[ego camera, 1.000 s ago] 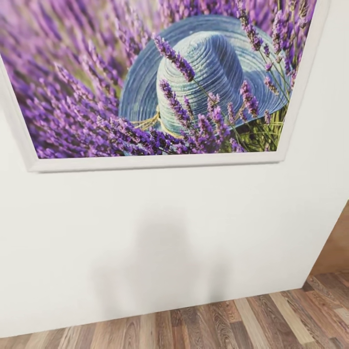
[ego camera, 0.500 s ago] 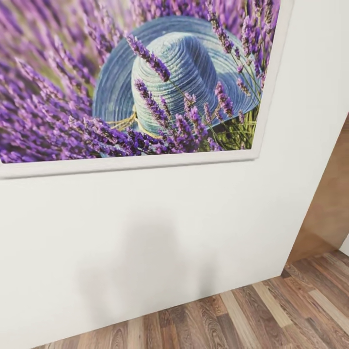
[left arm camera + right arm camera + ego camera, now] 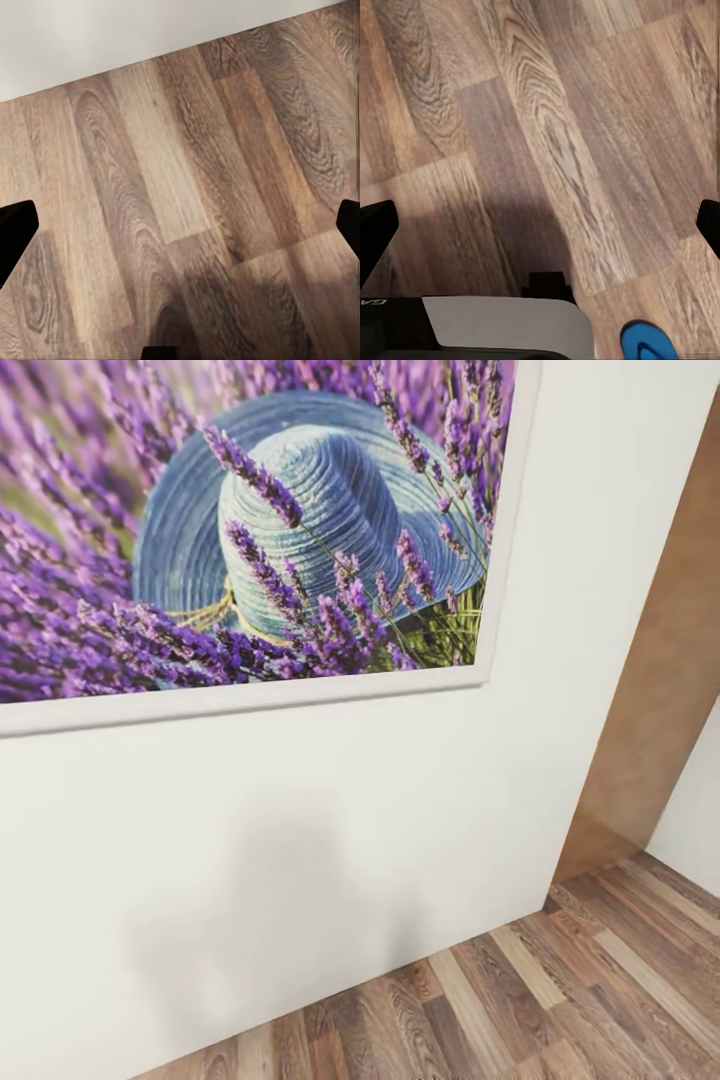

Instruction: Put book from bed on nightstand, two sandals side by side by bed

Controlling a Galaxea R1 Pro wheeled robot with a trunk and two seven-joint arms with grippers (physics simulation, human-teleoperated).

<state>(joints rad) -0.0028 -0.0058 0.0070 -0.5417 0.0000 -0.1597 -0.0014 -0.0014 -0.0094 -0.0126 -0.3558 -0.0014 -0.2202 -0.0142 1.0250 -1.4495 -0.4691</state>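
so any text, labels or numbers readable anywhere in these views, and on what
No text can be read in full.
A white mark on the black robot part in the right wrist view is cut off by the frame edge: unreadable.
The framed lavender and hat picture on the white wall carries no lettering.
The wood-plank floor has none.

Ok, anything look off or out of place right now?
Nothing damaged or spilled. One thing to note: a blue sandal lies on the wood floor close by the robot's base, partly cut off by the right wrist view's edge. Ahead is a white wall with a lavender picture.
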